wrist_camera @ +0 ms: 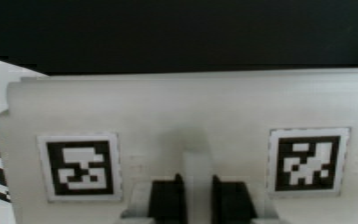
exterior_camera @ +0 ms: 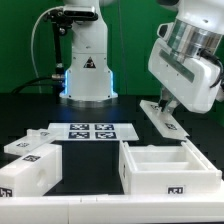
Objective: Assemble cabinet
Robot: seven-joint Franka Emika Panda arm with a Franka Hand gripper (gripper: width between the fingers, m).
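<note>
five white cabinet pieces on or above the black worktop (exterior_camera: 118,112).

- pincer (exterior_camera: 167,104) is at the exterior view's right, closed on the tagged panel (exterior_camera: 160,120). this long flat strip is held tilted above the worktop, running diagonally toward the exterior view's right.
- in the wrist view the pincer (wrist_camera: 194,196) is narrow. the dark fingers (wrist_camera: 167,198) stand close together with a thin white rib of the tagged panel (wrist_camera: 194,110) gripped between them.
- one tag sits on each side of that rib. at one edge of the wrist view is a second white face with tags; i cannot tell whether it belongs to the same piece.
- the open box (exterior_camera: 170,184) is near the tagged panel, toward the camera. its hollow faces up and a small tag is on its front wall. the two are close but not touching.
- the marker board (exterior_camera: 92,131) lies flat toward the exterior view's left of the tagged panel, apart from it.
- further left is the closed block (exterior_camera: 28,174), with the flat slab (exterior_camera: 36,144) just behind it. both carry tags and both are well apart from the pincer.
- the white pedestal (exterior_camera: 86,62) with its triangle sticker stands behind the marker board.
</note>
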